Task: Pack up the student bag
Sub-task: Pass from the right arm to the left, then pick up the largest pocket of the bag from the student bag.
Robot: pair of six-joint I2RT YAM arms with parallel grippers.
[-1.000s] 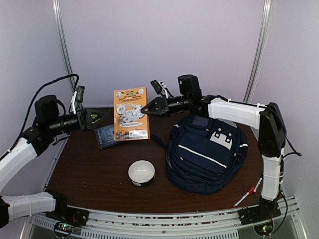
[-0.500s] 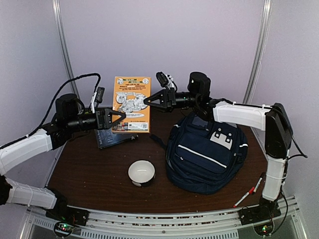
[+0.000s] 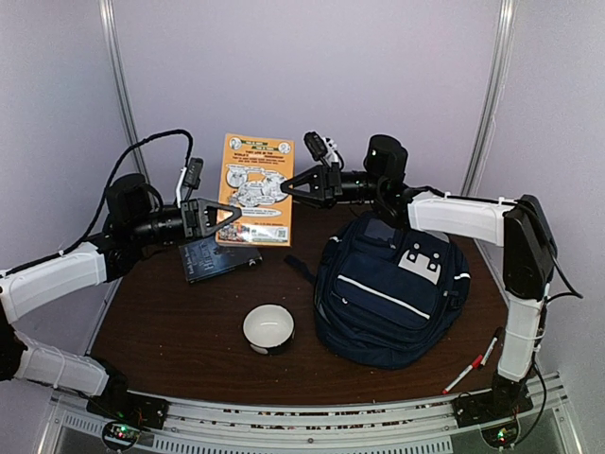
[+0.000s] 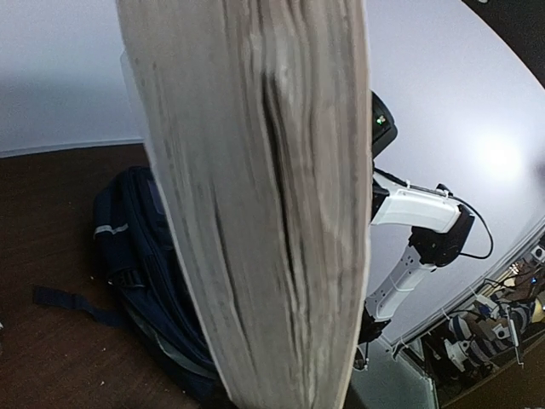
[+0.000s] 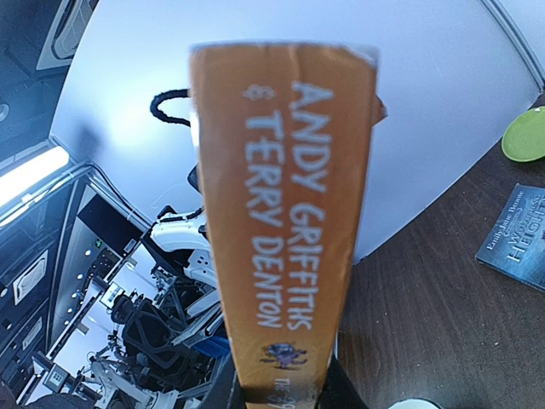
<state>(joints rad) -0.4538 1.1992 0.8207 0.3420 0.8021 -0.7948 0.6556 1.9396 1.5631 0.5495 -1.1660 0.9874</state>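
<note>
Lying front-up on the counter (image 3: 180,322), the student bag (image 3: 388,293) sits at right centre of the top view. It is navy fabric with thin white trim stripes and a white patch with dark studs on the front pocket. A dark strap trails off its left side onto the wood. It is the biggest item there, and nothing rests on it.

The right arm (image 3: 463,216) rises from the lower right corner, bends at the right edge and reaches left above the bag's top. The right jaws pinch the orange book (image 3: 257,189) at its spine side. In the right wrist view the spine fills the centre, with a dark finger on each side at the bottom.

The left arm (image 3: 57,279) comes in from the left edge, forearm roughly level. The left jaws meet the book's lower left edge. The page edge fills the left wrist view and no fingers show, so I cannot tell whether they are clamped. The book stands upright, clear of the counter, at upper centre between both arms.

A dark book (image 3: 216,257) lies flat below the orange one, and a white bowl (image 3: 268,328) is just left of the bag. Two markers (image 3: 470,364) lie at lower right, and a green dish (image 5: 524,136) shows at the right edge of the right wrist view.
</note>
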